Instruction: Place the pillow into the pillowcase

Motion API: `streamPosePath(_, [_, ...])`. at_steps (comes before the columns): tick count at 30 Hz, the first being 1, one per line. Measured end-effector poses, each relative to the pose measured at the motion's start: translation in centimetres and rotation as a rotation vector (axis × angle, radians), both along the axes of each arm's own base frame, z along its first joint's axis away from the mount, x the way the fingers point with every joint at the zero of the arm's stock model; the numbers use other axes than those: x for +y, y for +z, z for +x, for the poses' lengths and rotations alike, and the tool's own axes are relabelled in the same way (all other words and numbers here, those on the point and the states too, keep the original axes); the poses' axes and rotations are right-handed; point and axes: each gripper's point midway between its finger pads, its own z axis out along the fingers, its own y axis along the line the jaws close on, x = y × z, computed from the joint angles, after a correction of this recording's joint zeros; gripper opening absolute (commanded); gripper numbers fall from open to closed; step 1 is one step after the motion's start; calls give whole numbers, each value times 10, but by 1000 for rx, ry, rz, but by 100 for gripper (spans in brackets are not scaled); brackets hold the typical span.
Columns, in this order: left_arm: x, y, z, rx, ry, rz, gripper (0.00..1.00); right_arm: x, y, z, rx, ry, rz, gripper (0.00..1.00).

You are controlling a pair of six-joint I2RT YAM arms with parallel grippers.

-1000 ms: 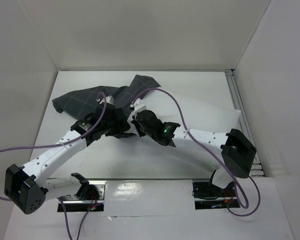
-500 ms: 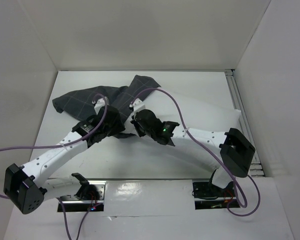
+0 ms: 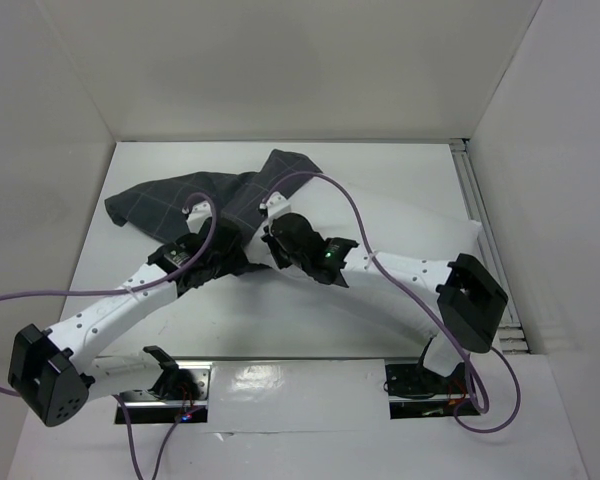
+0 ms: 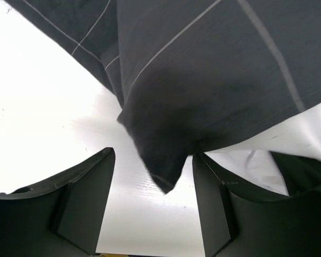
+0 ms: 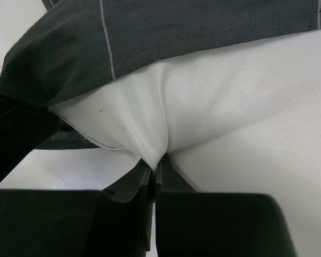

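The dark grey checked pillowcase (image 3: pixel 180 200) lies crumpled at the far left of the table. The white pillow (image 3: pixel 410 225) lies to its right, with its left end under the pillowcase edge. My right gripper (image 3: pixel 270 245) is shut on a pinched fold of the pillow (image 5: pixel 246 107), just below the pillowcase hem (image 5: pixel 176 27). My left gripper (image 3: pixel 225 262) is open. In the left wrist view a loose corner of the pillowcase (image 4: pixel 203 69) hangs between its fingers (image 4: pixel 91 187) without being clamped, and a bit of pillow (image 4: pixel 294 142) shows at the right.
White walls enclose the table (image 3: pixel 280 320) on the left, back and right. A metal rail (image 3: pixel 477 190) runs along the right edge. Purple cables loop over both arms. The two grippers are close together, and a left finger (image 5: pixel 10 134) shows in the right wrist view.
My left gripper has drawn back a little to the left and stands open at the pillowcase corner. My right gripper has barely moved and still holds the pillow fold.
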Motion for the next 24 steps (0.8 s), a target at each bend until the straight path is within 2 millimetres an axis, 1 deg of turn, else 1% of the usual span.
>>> streamPosePath(3, [1, -3, -2, 9, 7, 0, 65, -2, 2, 5, -4, -5, 2, 0])
streamPosePath(4, [1, -4, -2, 11, 9, 2, 55, -2, 3, 6, -4, -7, 3, 0])
streamPosePath(5, [2, -4, -2, 11, 13, 2, 50, -3, 4, 7, -4, -7, 6, 0])
streamPosePath(6, [2, -5, -2, 11, 16, 5, 42, -3, 5, 8, -5, -8, 8, 0])
streamPosePath(7, [2, -5, -1, 10, 19, 8, 32, -3, 5, 9, -5, -9, 9, 0])
streamPosePath(8, [3, -6, 0, 12, 19, 15, 11, -3, 5, 10, -6, -8, 8, 0])
streamPosePath(9, [3, -8, 0, 14, 20, 17, 0, -3, 5, 10, -5, -6, 7, 0])
streamPosePath(11, [3, -7, 2, 15, 14, 32, 0, -2, 4, 11, -4, -3, 3, 0])
streamPosePath(13, [1, -1, 5, 4, -4, 33, 0, 0, 2, 13, -3, -1, -3, 0])
streamPosePath(15, [-7, 16, 11, -29, -36, 18, 0, 2, 3, 19, -7, -2, -13, 0])
streamPosePath(17, [-19, 43, 20, -75, -94, -10, 0, 3, 9, 33, -25, -12, -21, 0])
streamPosePath(19, [-31, 76, 30, -128, -153, -46, 0, 1, 25, 53, -55, -35, -13, 0])
streamPosePath(20, [-38, 87, 33, -145, -192, -62, 0, -2, 37, 66, -77, -51, -1, 0])
streamPosePath(21, [-43, 109, 41, -185, -214, -84, 0, -6, 51, 79, -99, -71, 15, 0])
streamPosePath(23, [-53, 145, 55, -250, -273, -120, 0, -20, 83, 106, -151, -119, 52, 0])
streamPosePath(24, [-56, 158, 60, -277, -289, -138, 0, -24, 95, 115, -170, -135, 68, 0])
